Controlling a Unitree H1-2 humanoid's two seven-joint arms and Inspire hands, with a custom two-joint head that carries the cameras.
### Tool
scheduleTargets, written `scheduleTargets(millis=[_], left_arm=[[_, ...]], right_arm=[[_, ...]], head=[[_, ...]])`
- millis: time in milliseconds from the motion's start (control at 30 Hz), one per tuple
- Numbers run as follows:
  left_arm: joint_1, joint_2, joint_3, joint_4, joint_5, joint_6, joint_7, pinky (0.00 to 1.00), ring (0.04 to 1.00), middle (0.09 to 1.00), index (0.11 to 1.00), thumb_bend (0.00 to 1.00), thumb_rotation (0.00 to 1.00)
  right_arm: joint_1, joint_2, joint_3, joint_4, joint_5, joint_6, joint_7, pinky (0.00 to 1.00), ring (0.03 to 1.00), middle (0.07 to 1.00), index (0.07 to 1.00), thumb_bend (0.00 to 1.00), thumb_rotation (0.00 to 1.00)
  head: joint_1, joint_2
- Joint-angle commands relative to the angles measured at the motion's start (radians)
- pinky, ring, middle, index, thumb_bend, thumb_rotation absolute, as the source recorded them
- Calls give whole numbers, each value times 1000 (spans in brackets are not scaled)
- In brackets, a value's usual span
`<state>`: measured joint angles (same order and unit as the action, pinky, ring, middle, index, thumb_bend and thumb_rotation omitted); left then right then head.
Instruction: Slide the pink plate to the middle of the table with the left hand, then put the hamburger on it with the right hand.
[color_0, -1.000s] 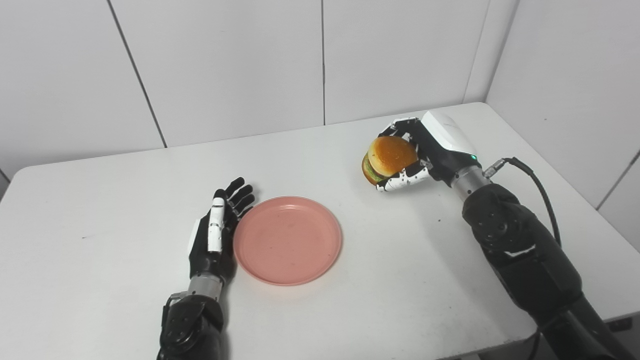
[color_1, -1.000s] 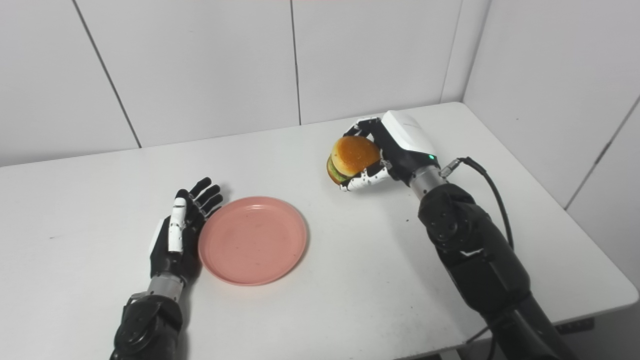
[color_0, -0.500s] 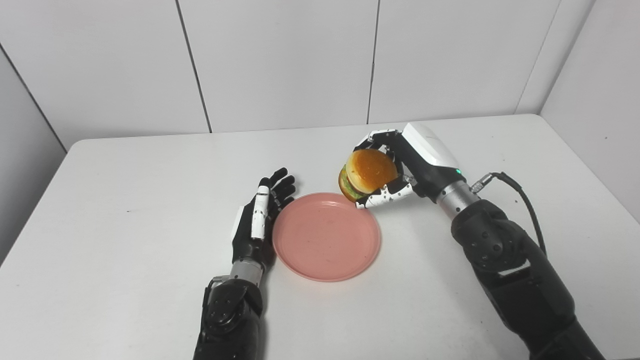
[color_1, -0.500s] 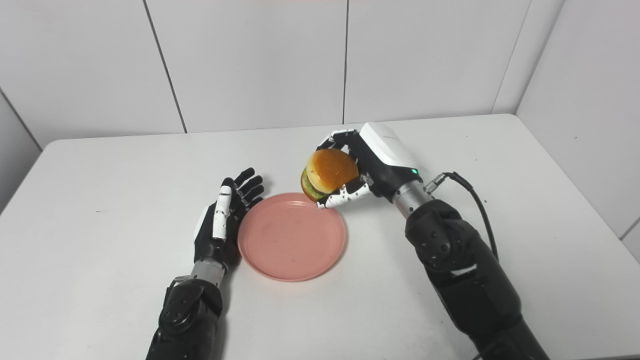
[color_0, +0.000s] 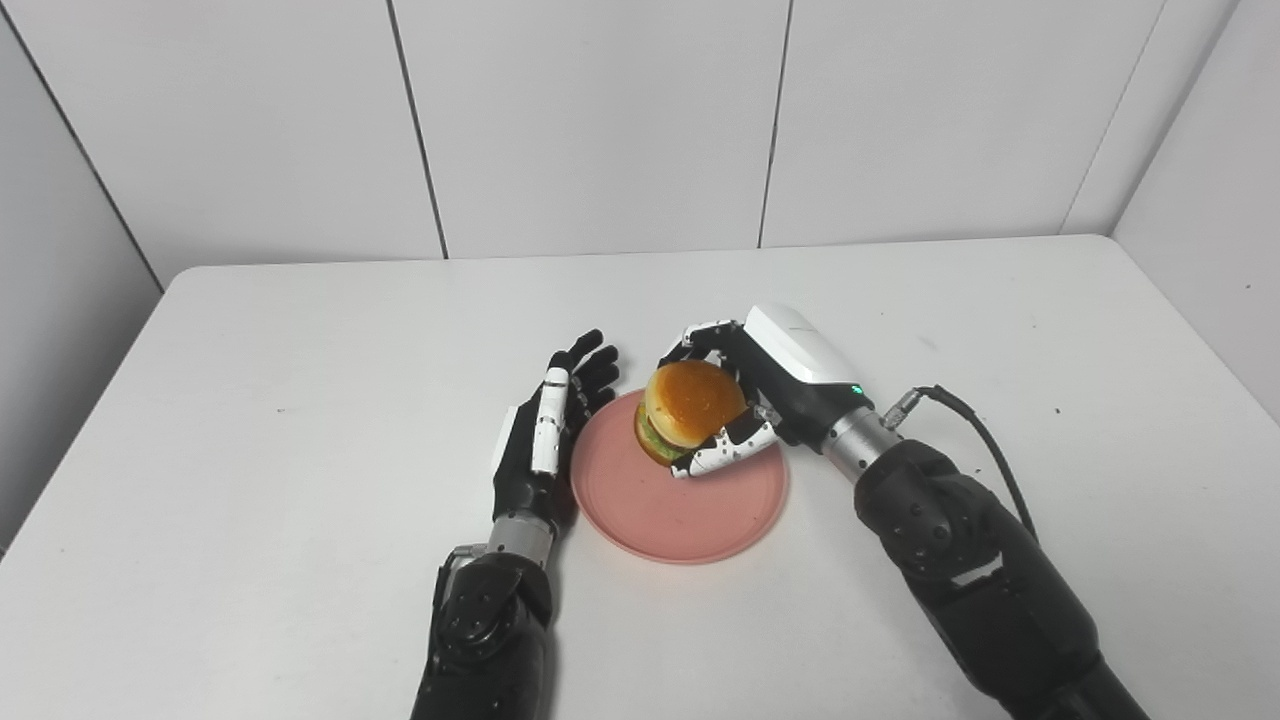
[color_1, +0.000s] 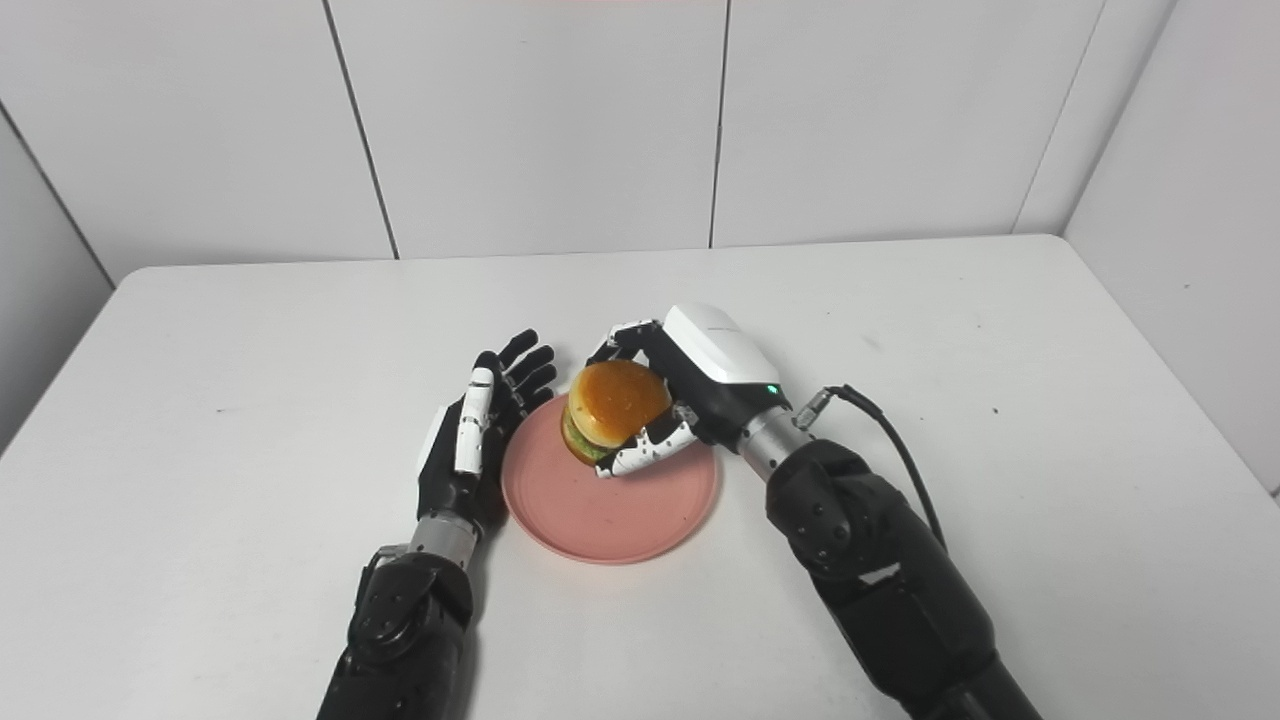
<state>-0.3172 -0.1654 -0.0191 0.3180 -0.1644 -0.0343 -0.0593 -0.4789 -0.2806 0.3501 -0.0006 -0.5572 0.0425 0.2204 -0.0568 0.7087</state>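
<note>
We find the pink plate (color_0: 690, 510) lying flat near the middle of the white table (color_0: 250, 420). It is round and shallow, matte, with a low raised rim and a few faint specks on its bare face.

The hamburger (color_0: 690, 410) sits over the far part of the plate. Its bun top is domed, smooth and golden-brown with a slight sheen; a green band shows beneath it on the left side. We cannot tell whether its underside touches the plate.

The right hand (color_0: 745, 400) is wrapped around the hamburger, thumb on the near side and fingers (color_0: 700, 338) curled over the far side. The fingers are white plastic with black speckling, the back of the hand a smooth white shell over a black body, with a small green light lit near the metal wrist. A black cable (color_0: 975, 440) loops from the wrist along the dark forearm.

The left hand (color_0: 545, 445) lies edge-on just beside the plate's left rim, fingers straight and slightly fanned, holding nothing. It is black with one white segmented finger facing up.

The tabletop is smooth and matte, with rounded corners and scattered small dark marks. Behind it stand plain pale wall panels (color_0: 600, 120) divided by thin dark seams; another panelled wall closes the right side.
</note>
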Motion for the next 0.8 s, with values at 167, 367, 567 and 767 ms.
scheduleTargets(millis=[167, 367, 567, 767], left_arm=[[-3, -12, -7, -19, 7, 20, 9, 891, 885, 857, 828, 406, 1000], [-6, -8, -9, -16, 8, 17, 7, 898, 887, 856, 826, 409, 1000], [-7, -7, -11, -15, 9, 13, 6, 894, 886, 854, 824, 410, 1000], [-8, -6, -11, -20, 6, 19, 4, 892, 887, 856, 825, 413, 1000]], right_arm=[[-51, 0, 19, 24, -23, -78, 1, 169, 235, 471, 481, 524, 0], [-52, -9, 32, 47, -36, -93, 10, 189, 252, 471, 481, 524, 0], [-58, -32, 42, 55, -63, -109, 24, 214, 277, 468, 484, 523, 0], [-62, -39, 45, 54, -79, -98, 39, 213, 275, 473, 484, 523, 0]], head=[[1, 2], [0, 3], [-3, 5], [-8, 7]])
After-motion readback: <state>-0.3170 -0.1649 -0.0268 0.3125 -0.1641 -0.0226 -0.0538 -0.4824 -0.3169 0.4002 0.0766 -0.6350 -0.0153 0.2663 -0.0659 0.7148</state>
